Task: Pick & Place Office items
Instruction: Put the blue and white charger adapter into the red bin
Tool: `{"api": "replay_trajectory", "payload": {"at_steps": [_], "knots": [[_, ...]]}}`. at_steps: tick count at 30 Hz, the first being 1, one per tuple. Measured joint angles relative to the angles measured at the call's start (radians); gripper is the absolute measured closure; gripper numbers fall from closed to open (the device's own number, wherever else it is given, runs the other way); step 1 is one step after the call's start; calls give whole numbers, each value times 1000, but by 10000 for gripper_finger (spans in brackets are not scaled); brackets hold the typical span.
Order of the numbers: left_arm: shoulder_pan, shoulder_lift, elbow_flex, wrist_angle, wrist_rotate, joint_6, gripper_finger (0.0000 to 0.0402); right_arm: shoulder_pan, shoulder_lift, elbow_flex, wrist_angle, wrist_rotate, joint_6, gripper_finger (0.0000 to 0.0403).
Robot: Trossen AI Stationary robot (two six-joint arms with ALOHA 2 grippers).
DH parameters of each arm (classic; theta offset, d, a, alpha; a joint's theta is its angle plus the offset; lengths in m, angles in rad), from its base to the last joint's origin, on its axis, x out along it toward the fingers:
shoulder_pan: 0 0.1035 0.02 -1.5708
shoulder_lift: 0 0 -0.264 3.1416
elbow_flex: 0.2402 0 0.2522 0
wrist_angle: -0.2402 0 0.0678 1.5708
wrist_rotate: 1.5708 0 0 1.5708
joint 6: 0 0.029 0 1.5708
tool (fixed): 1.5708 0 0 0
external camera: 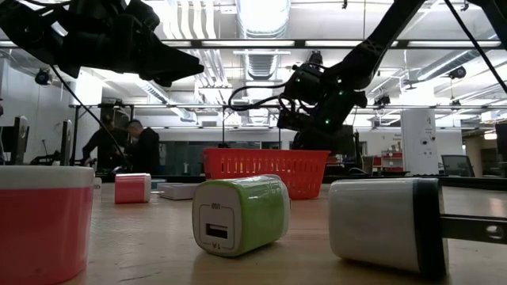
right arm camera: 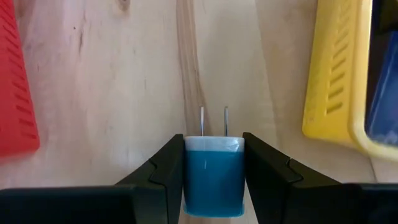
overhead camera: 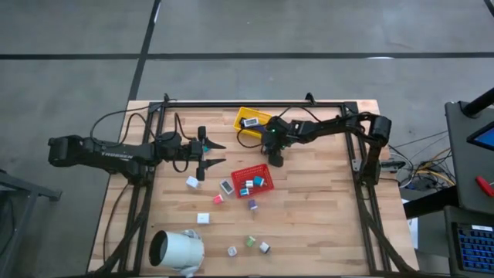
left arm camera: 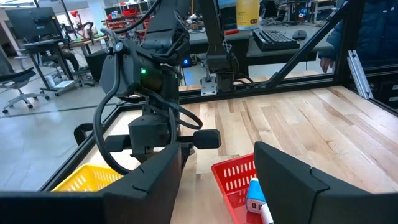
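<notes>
The office items are small blocky charger plugs. My right gripper (right arm camera: 213, 163) is shut on a teal plug (right arm camera: 212, 177) and hangs over bare wood between the yellow tray (overhead camera: 248, 120) and the red tray (overhead camera: 254, 181). Several plugs lie in the red tray and a white device with a display in the yellow tray. Loose ones rest on the table: a white one (overhead camera: 192, 182), a pink one (overhead camera: 218, 198), a purple one (overhead camera: 252, 205) and a green one (external camera: 242, 214). My left gripper (overhead camera: 214, 153) is open, held above the table to the left of the red tray. My right gripper pinches the teal plug by its two flat sides (right arm camera: 186, 171) between both fingers, coming from above and pointing down. The plug's white end with two metal prongs (right arm camera: 213, 118) sticks out past the fingertips toward the table. It is lifted clear of the wood.
A large white cylinder (overhead camera: 177, 250) lies on its side at the table's near left corner. More small plugs (overhead camera: 264, 247) sit near the near edge. A black frame (overhead camera: 360, 147) borders the table. People stand in the room beyond (external camera: 127, 146). Bare wood spreads on the right side.
</notes>
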Motion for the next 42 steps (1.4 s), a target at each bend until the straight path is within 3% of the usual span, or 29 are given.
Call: {"api": "replay_trajectory", "payload": {"at_steps": [19, 42], "knots": [[0, 0, -14, 15, 0, 4, 195, 15, -1, -84, 274, -6, -9, 278], [0, 0, -15, 15, 0, 6, 195, 21, -4, -221, 787, -38, 38, 278]]}}
